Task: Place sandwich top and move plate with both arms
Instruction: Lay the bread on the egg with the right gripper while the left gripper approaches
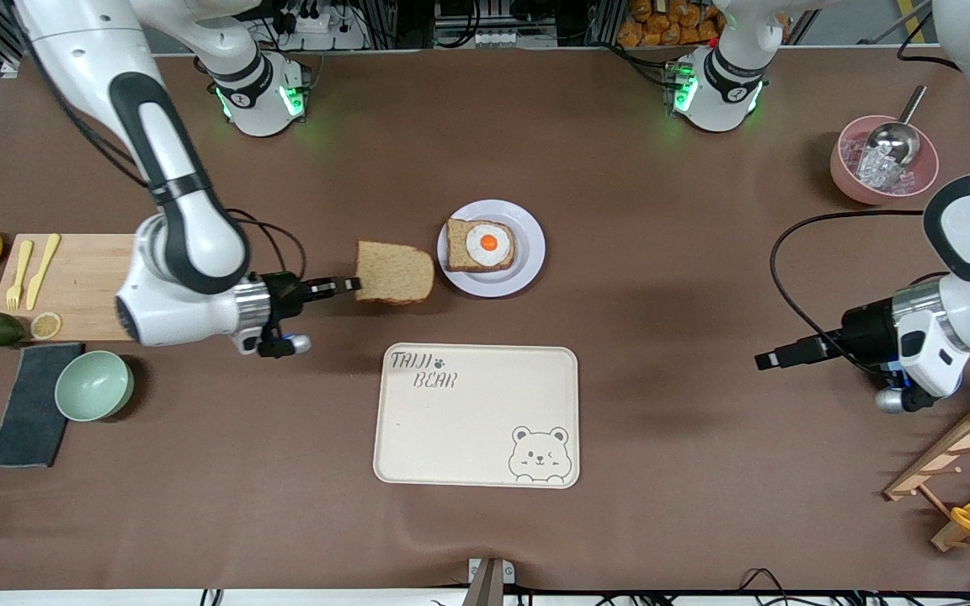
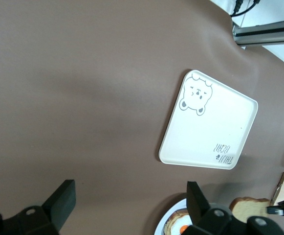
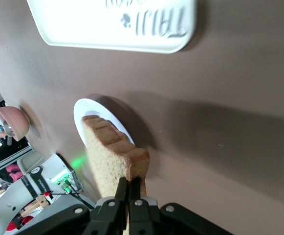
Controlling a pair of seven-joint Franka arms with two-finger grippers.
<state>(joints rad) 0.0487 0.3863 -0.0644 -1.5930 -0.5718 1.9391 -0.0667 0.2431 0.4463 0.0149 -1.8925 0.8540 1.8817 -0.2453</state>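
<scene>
The right gripper (image 1: 349, 287), left of centre in the front view, is clamped on one edge of the sandwich top (image 1: 395, 273) and holds that plain brown slice flat in the air over the table. The slice hangs just beside the plate (image 1: 530, 247), which sits a little above the middle of the frame; its edge looks well above the plate's rim. In the right wrist view the 2 fingers (image 3: 122, 192) pinch the crust tightly, with the plate (image 3: 83, 110) just past the bread (image 3: 110, 156).

On the plate lies 1 slice with a fried egg (image 1: 482, 245), still uncovered, so to my eye the first step is in hand: carrying the top over to close the sandwich.

The left gripper (image 1: 775, 358) is moving at mid-right of the front view, over bare table; the left wrist view shows its fingers (image 2: 62, 200) spread wide with nothing between them. The bear-printed tray (image 1: 477, 415) lies empty in the lower centre.

Next, I'd judge, the slice must travel sideways until it is square over the egg, come down and be let go gently. Only then would both arms be needed at the plate's rim.
</scene>
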